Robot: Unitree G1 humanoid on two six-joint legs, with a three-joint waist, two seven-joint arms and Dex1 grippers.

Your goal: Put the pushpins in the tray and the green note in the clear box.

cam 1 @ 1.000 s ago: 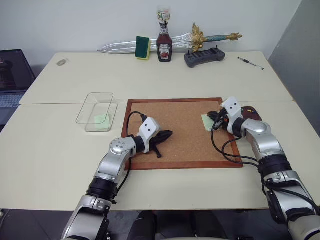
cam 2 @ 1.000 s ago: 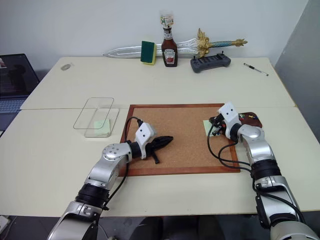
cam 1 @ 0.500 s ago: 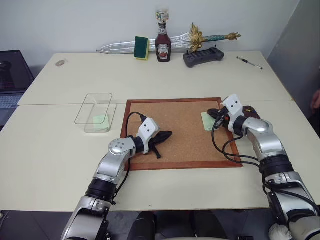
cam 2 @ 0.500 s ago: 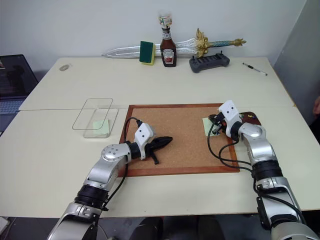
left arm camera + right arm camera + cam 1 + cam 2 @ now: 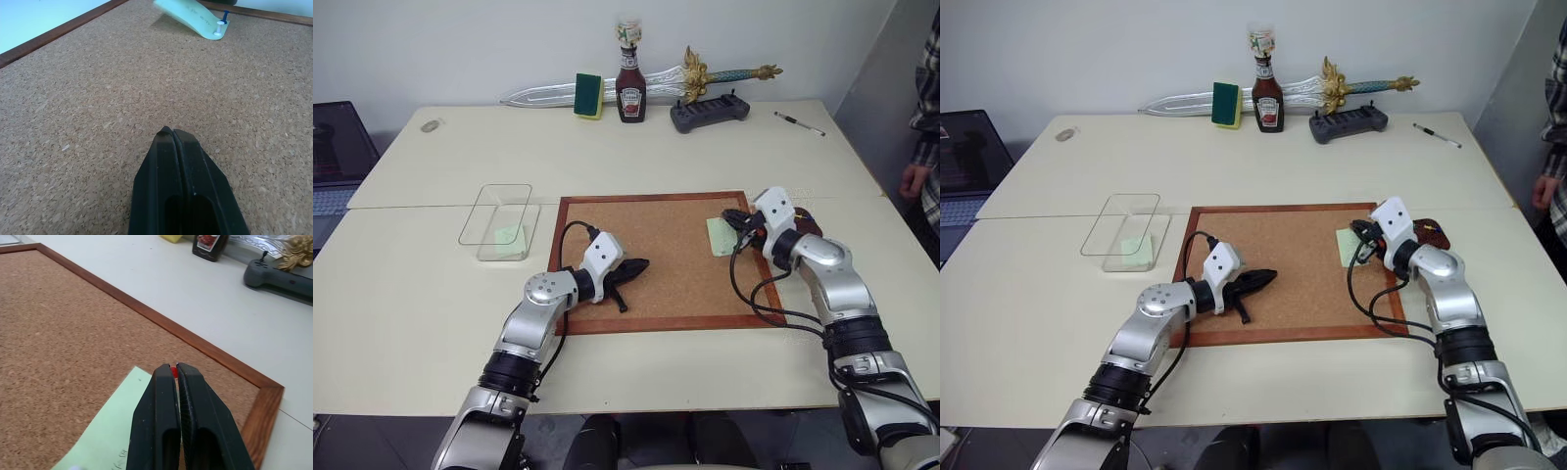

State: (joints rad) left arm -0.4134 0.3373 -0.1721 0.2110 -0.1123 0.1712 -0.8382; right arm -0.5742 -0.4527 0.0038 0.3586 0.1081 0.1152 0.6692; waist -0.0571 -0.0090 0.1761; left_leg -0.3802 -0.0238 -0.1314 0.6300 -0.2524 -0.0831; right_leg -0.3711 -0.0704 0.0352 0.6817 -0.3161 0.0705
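On the right part of the cork board (image 5: 666,235) lies the green note (image 5: 719,236), with one corner curled up and a small blue and white pushpin (image 5: 221,27) at its edge. Just over the note's far corner, my right gripper (image 5: 173,370) is shut on a red pushpin (image 5: 173,373). The dark maroon tray (image 5: 1430,233), with small coloured pins in it, sits behind that wrist, off the board's right edge. My left gripper (image 5: 642,263) rests shut and empty on the cork near the board's middle. The clear box (image 5: 499,217), left of the board, holds another pale green note (image 5: 510,235).
Along the table's far edge lie a toy sword (image 5: 548,93), a green sponge (image 5: 589,95), a ketchup bottle (image 5: 630,88), a grey controller (image 5: 710,111) and a pen (image 5: 800,123). A laptop (image 5: 333,147) sits at the left. A person (image 5: 925,127) stands at the right edge.
My right gripper has lifted slightly above the note's corner. The left arm has stayed still. A person has come into view at the right edge.
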